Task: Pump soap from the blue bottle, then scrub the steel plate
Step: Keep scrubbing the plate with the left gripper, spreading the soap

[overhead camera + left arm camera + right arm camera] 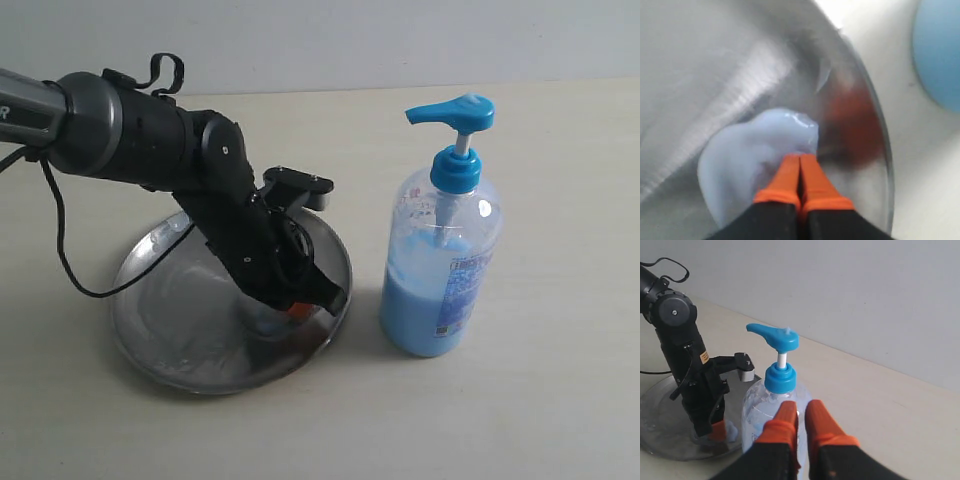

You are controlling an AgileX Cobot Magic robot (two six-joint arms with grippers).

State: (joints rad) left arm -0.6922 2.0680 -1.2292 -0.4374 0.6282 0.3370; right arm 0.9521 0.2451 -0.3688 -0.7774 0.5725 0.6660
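Soap blob (747, 150) | touching L gripper (800, 160) tips | on steel plate (715, 65)

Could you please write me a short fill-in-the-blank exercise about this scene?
1. The left gripper has its tips in a blob of ____ on the plate.
2. Its jaws are ____.
3. The bottle stands upright on the table, outside the ____.
4. The colour of the pump head is ____.
Missing words: soap; shut; plate; blue.
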